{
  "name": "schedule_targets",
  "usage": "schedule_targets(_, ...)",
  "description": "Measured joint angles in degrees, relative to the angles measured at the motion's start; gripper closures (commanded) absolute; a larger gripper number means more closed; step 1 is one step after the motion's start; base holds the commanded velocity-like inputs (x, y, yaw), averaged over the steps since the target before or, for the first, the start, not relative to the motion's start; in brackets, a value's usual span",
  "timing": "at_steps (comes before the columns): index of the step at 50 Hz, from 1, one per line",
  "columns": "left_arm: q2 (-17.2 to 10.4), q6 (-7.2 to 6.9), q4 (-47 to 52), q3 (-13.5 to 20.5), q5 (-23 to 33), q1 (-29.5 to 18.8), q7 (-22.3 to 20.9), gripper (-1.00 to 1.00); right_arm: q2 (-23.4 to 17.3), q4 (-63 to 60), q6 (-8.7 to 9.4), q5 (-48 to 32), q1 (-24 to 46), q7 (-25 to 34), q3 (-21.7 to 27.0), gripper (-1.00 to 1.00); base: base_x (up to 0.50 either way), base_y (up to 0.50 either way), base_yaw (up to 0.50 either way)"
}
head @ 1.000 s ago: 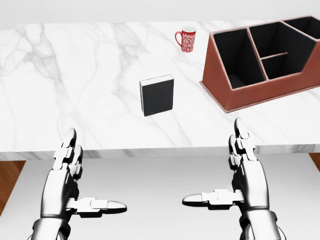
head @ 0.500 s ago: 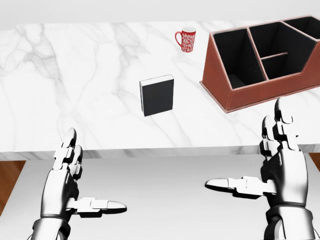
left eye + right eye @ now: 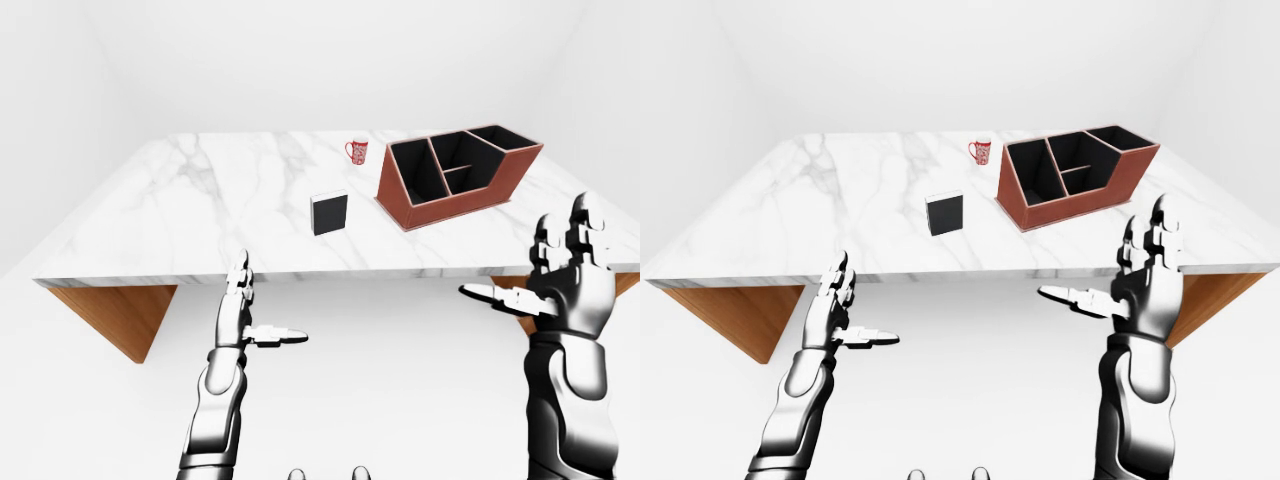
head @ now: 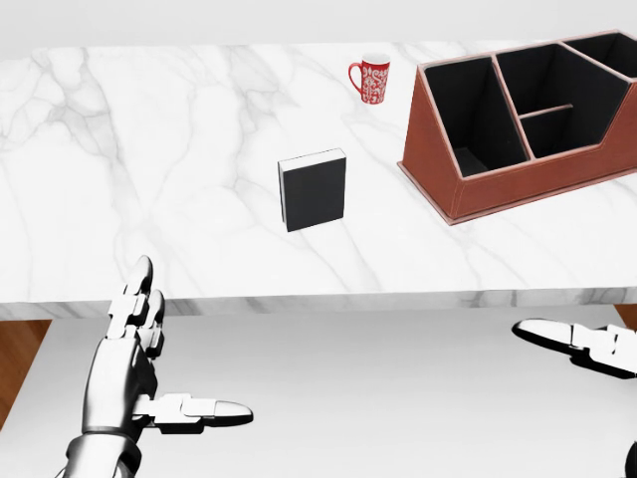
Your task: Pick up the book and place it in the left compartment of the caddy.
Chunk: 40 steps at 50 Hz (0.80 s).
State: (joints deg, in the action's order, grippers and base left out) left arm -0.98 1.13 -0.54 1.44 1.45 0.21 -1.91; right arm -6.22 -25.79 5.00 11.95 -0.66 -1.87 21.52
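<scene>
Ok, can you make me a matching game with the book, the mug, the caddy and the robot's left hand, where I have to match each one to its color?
Things:
1. book
2. mug
3. caddy
4. left hand

Colors:
A. red with a white pattern
B. white and black
C. black with a white edge
D. reddish brown outside, black inside

Pairs: 1-C, 2-A, 3-D, 4-B
</scene>
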Motion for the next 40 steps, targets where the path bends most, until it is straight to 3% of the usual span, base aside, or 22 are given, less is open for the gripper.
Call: schedule_targets(40, 0.0, 0.09, -0.15, -0.04, 0.18, 0.01, 0.11, -1.0, -6.96, -2.77, 0.0, 15.87, -0.93, -2.63, 20.08, -1.0, 0.0, 0.0, 0.0)
